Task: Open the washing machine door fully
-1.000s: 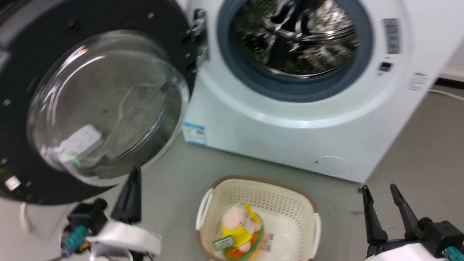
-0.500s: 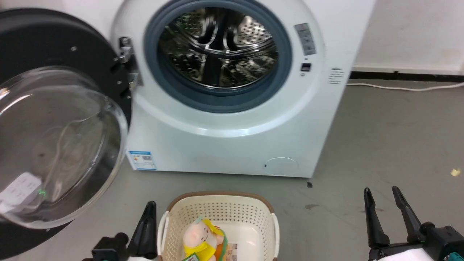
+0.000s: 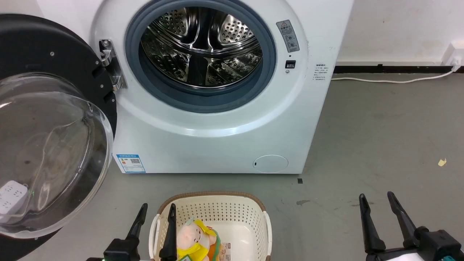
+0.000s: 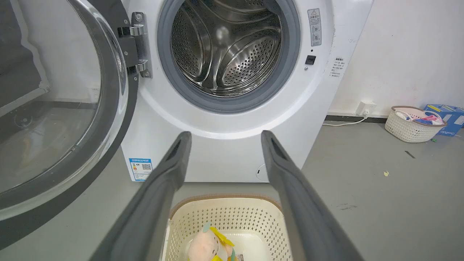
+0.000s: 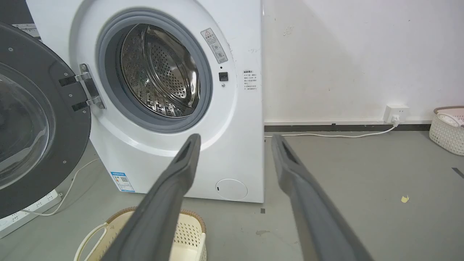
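Left gripper [image 3: 158, 205] spread apart, right gripper [image 3: 376, 194] likewise, washing machine door [image 3: 54, 119] swung wide, blue label [image 3: 130, 164] illegible

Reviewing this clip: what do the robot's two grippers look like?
Both the left gripper and right gripper have two long, tapering dark grey fingers, slotted near the tips, on a black block. Behind the right one sits a white casing.
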`<state>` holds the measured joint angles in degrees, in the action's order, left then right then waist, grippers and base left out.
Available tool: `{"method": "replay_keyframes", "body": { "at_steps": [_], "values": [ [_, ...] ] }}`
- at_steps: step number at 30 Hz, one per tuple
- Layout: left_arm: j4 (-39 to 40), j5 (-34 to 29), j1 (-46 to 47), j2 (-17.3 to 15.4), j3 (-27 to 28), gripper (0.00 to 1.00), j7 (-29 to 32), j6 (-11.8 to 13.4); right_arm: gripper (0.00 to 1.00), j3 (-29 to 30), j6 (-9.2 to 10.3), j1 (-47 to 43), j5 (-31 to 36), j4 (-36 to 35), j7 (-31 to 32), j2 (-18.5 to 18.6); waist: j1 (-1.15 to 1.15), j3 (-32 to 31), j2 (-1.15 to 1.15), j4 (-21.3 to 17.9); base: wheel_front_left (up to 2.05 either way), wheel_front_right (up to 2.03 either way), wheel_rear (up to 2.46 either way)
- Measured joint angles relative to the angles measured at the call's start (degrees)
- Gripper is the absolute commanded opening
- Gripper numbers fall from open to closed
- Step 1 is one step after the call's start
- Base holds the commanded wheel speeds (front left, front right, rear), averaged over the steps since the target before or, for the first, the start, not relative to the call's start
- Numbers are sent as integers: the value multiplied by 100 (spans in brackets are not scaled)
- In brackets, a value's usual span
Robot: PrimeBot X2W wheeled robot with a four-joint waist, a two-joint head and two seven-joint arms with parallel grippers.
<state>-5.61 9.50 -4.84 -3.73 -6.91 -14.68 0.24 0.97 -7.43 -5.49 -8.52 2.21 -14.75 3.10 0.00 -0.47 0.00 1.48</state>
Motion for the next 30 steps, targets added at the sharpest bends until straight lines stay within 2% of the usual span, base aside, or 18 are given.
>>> {"method": "replay_keyframes", "body": {
  "at_steps": [17, 28, 29, 30],
  "values": [
    [-18, -205, 2, 70, 21, 100, -1, -42, 100, -58, 0, 0, 352, 174, 0, 0, 0, -30, 0, 33, 0, 0, 0],
    [-23, -229, 5, 78, 52, 100, -1, -93, 100, -45, 0, 0, 349, 207, 0, 0, 0, -27, 0, 49, 0, 0, 0],
    [-20, -229, 5, 78, 52, 0, 1, -91, 0, -43, 0, 1, 349, 207, 2, 1, 0, -27, 0, 52, 0, 0, 0],
    [-21, -229, 5, 78, 46, 0, 2, -91, 0, -44, 0, 1, 349, 207, 2, 1, 0, -26, 0, 52, 0, 0, 0]
  ]
}}
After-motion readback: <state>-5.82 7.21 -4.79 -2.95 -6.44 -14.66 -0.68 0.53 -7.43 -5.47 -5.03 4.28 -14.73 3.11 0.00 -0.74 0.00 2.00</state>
